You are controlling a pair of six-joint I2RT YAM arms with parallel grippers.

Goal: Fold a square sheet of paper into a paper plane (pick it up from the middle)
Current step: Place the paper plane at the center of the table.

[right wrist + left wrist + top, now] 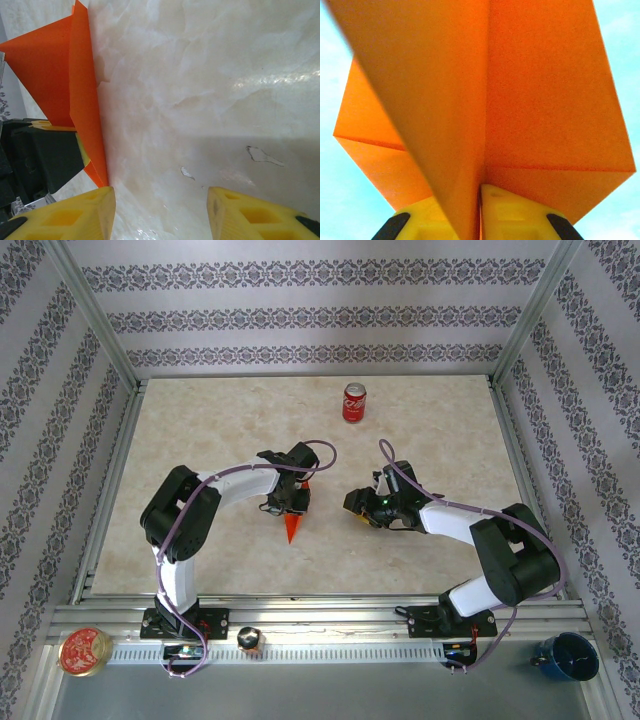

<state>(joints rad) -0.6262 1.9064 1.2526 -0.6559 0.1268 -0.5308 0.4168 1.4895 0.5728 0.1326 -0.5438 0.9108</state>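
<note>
Pinching paper plane [291, 527] by its centre crease in left gripper [481, 196], jaws drawn close on the fold, wings spreading to either side of the pinch. Holding it over the middle of the desk [200, 430], pointed end aiming toward the near edge; touching the surface or not, unable to tell. Hovering right gripper [160, 207] just beside it, jaws wide, carrying nothing.

Judging the risks: thin paper slipping or tearing out of so small a pinch; pointed end crumpling if pressing down into the desk; right gripper catching a wing edge and springing the folds open if closing in from the side.

Noting open desk on every side of the plane; red soda can [354, 402] standing well apart toward the far edge; frame rails [100, 330] lying well outside both grippers.
</note>
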